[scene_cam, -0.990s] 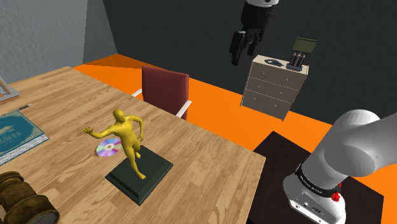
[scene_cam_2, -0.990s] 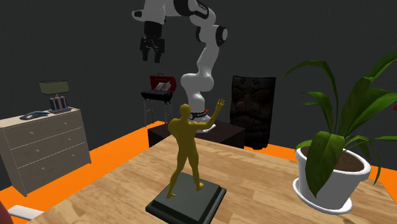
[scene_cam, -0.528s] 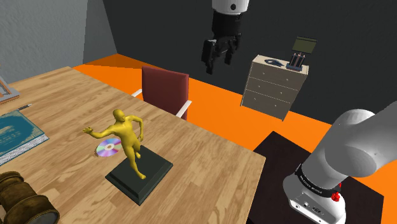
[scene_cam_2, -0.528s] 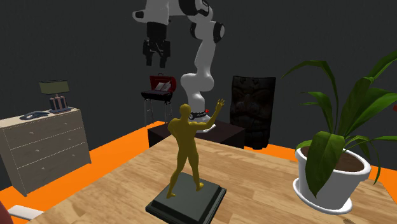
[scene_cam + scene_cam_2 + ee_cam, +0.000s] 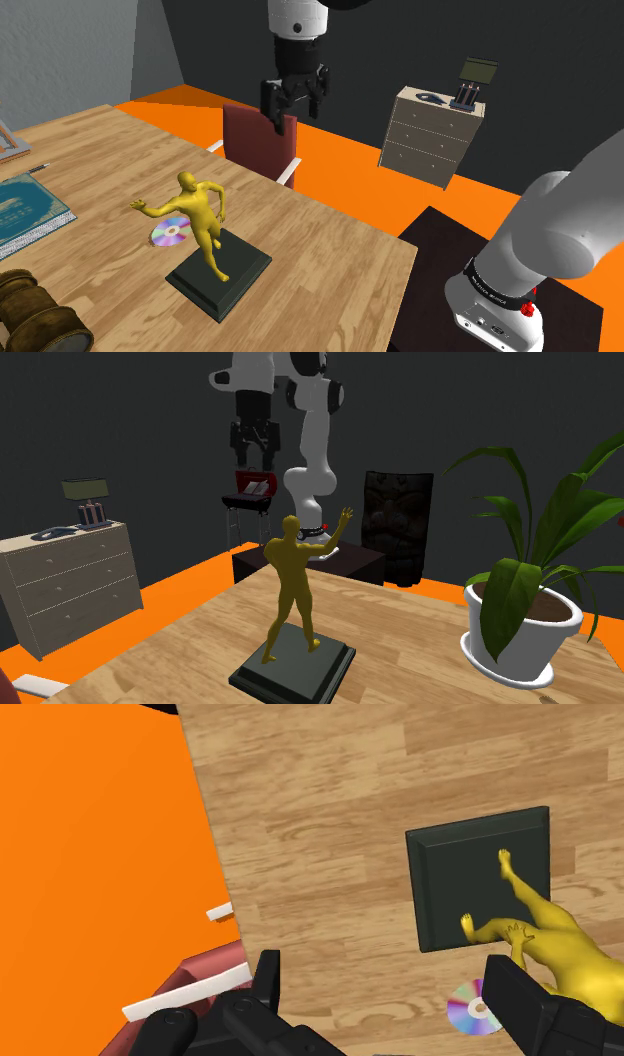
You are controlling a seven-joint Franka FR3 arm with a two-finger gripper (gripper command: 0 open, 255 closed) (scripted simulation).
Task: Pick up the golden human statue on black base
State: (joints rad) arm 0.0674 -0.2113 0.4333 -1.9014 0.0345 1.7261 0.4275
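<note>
Above the chair [image 5: 258,147], hand [image 5: 295,108] points down.

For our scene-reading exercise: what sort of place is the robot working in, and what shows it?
Probably a room in a home, perhaps a study: a wooden table with a red chair beside it, a chest of drawers, and a potted plant on the table.

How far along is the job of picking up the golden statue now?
Nothing is done yet: the golden statue stands on its black base on the table. In hand: the open pincer hangs high above the table edge, touching nothing. Left: descend, grasp, lift.
</note>
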